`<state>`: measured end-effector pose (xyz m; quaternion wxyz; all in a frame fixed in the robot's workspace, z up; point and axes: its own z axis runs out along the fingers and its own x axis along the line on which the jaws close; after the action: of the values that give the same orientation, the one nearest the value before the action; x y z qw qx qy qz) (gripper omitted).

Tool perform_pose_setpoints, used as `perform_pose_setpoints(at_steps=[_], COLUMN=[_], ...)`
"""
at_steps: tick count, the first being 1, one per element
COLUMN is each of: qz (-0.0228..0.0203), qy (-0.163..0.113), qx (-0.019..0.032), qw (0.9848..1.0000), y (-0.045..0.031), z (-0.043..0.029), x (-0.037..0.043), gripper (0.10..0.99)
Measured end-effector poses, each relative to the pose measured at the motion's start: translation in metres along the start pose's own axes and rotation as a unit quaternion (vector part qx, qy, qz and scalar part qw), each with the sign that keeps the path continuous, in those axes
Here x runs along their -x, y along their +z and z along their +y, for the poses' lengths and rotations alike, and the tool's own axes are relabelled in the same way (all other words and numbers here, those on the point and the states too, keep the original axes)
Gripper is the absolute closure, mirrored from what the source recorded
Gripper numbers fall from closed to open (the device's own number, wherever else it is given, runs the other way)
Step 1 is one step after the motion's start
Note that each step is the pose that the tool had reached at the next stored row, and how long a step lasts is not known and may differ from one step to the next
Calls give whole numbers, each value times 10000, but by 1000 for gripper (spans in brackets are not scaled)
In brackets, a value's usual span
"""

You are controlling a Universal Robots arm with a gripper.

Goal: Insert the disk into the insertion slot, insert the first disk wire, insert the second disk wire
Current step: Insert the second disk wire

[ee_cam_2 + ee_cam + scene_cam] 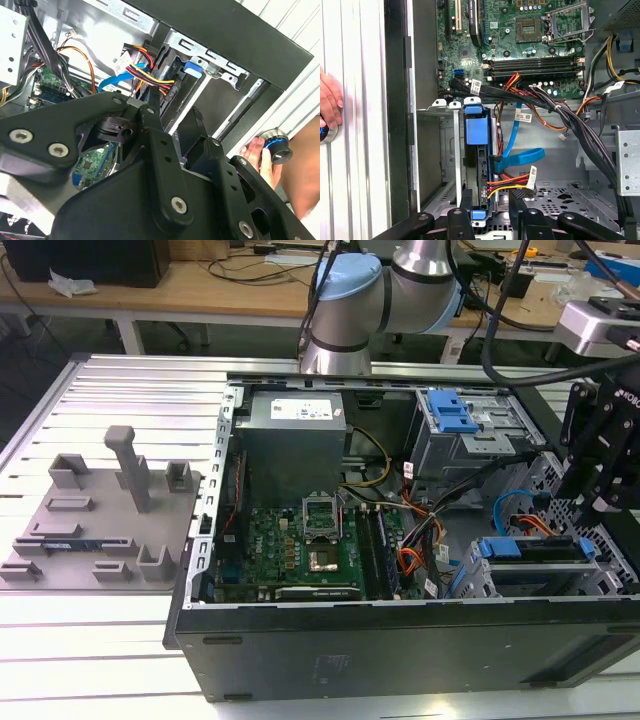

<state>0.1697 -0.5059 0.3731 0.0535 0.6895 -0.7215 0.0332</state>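
In the exterior view we see the open computer case lying on a slatted metal table; the disk sits in the insertion slot at the case's corner on the exterior view's right, its blue carrier showing; the gripper hangs just above that corner, and from here we cannot tell how its jaws stand.

In the second wrist view the gripper points toward the slot's cage, its two black fingers apart; outside the case a person's hand rests on a round blue-ringed knob.

In the first wrist view the gripper is part open with nothing pinched; its fingers flank the near end of the disk, where a blue flat cable and red, yellow and black wires meet the disk's edge; we cannot tell whether either plug is fully seated; the green motherboard lies beyond.
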Motion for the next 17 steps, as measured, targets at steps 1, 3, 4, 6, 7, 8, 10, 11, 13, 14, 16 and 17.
perform_pose_setpoints(at_steps=[1, 3, 4, 6, 7, 8, 10, 11, 13, 14, 16, 17], qz=[0, 1, 2, 2, 3, 2, 18, 34, 218, 360, 508, 549], qy=[0, 0, 0, 0, 0, 0, 0, 0, 6, 10, 15, 19], qx=[0, 0, 0, 0, 0, 0, 1, 0, -3, -9, -28, -45], qw=[10000, 10000, 10000, 10000, 10000, 10000, 10000, 10000, 9998, 9994, 9987, 9985], y=[0, 0, 0, 0, 0, 0, -9, -13, -27, -29, -31, -32], z=[0, 0, 0, 0, 0, 2, 3, 6, 16, 33, 67, 80], x=[0, 0, 0, 0, 0, 11, 68, 113, 226, 243, 259, 263], gripper=[663, 663, 663, 663, 663, 663, 663, 663, 663, 663, 663, 663])
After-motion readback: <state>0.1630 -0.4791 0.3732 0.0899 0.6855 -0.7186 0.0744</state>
